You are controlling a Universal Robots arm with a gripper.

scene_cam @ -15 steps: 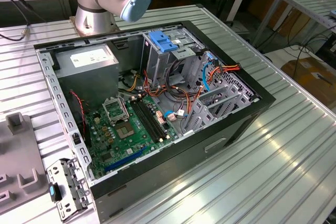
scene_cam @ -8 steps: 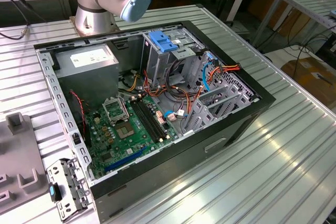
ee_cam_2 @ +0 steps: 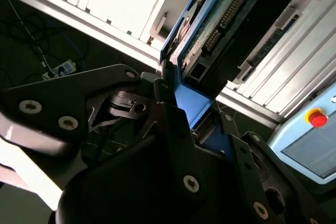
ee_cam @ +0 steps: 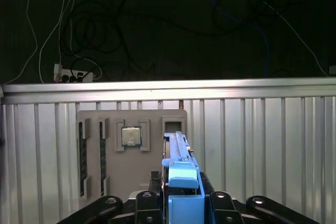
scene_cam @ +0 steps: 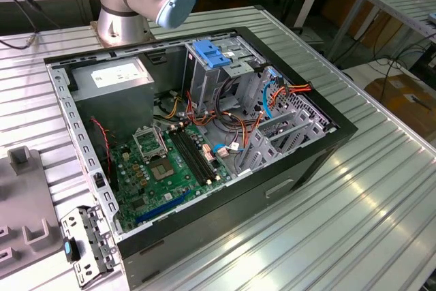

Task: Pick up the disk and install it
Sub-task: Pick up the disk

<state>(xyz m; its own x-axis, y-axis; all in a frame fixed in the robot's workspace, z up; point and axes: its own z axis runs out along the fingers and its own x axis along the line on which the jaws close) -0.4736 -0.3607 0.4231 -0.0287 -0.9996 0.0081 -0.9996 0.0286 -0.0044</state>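
The gripper (ee_cam: 182, 204) is holding the disk (ee_cam: 182, 178) edge-on. Its jaws are pinching the disk's blue rail.

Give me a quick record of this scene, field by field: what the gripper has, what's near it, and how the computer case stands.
Held: flat silver-metal disk with blue plastic side rails, seen edge-on
Gripper: black gripper, shut on the disk
Beyond it: grey tray with a square processor chip
Case: open black computer case on ribbed aluminium table, green motherboard exposed
Install: not yet done
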